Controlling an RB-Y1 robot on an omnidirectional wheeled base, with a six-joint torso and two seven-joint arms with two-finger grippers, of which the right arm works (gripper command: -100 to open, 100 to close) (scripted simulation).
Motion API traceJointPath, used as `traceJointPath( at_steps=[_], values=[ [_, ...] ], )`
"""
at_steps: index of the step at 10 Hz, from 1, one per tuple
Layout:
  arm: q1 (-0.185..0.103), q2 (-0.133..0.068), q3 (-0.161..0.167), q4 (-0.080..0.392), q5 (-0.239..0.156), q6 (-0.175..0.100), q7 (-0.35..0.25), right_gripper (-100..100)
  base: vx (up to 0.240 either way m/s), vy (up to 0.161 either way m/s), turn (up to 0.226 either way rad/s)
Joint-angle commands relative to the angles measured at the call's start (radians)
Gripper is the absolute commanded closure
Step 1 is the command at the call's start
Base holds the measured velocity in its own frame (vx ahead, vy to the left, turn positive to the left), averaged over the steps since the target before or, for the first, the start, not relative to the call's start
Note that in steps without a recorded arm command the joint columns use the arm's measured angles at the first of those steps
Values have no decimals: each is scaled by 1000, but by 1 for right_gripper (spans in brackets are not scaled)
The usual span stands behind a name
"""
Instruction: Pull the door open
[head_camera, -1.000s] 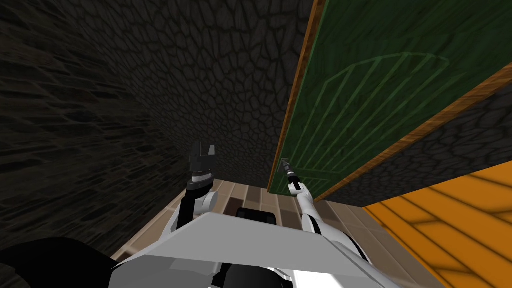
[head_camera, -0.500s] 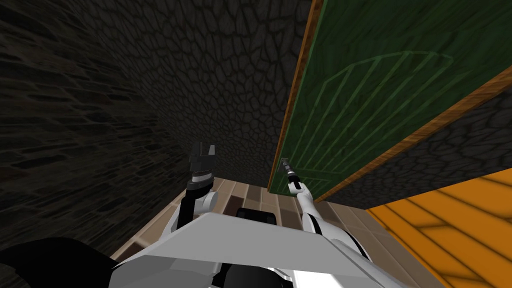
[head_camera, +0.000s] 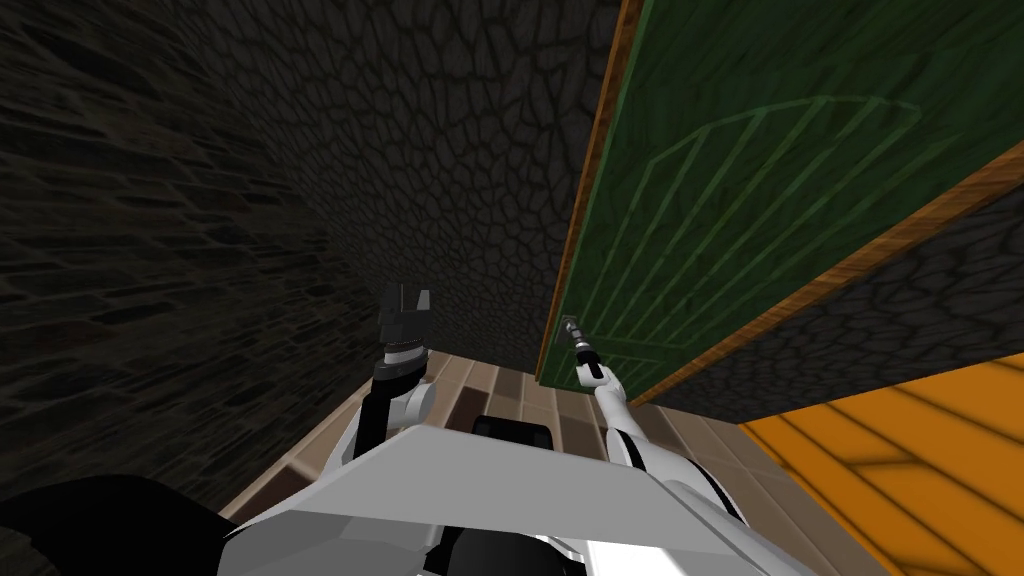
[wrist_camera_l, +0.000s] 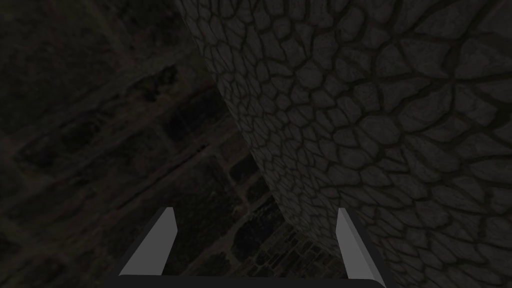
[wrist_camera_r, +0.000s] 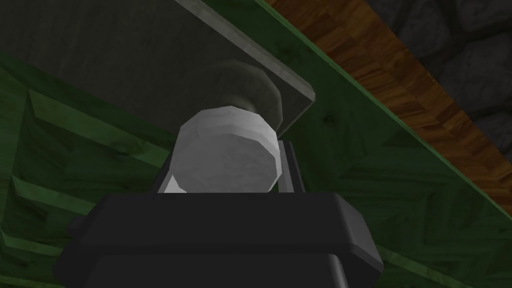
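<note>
Dark stone walls (head_camera: 300, 200) surround us; the green door (head_camera: 750, 200) is ahead on our right, and our right tool (head_camera: 571, 328) clamps its grey round knob (wrist_camera_r: 227, 150). Our left tool (wrist_camera_l: 256, 225) is spread wide

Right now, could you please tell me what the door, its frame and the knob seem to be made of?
The door looks like green-stained wood with a matte finish: grain shows through the colour. The frame looks like brown wood, with clear grain lines. The knob is plain matte grey, perhaps metal, but the look leaves that open.
</note>
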Motion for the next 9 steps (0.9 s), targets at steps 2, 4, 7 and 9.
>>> traceJointPath(
  at_steps=[2, 4, 7, 9],
  values=[
    [-5, 2, 26, 0, -39, -7, -58, 100, -40, -24, 37],
    [-7, -9, 57, 5, -108, -6, -122, 100, -52, -30, 76],
    [-8, -15, 73, 8, -144, -6, -182, 100, -43, -35, 51],
    [-10, -21, 89, 11, -180, -6, -223, 100, -45, -20, 42]
  ],
)
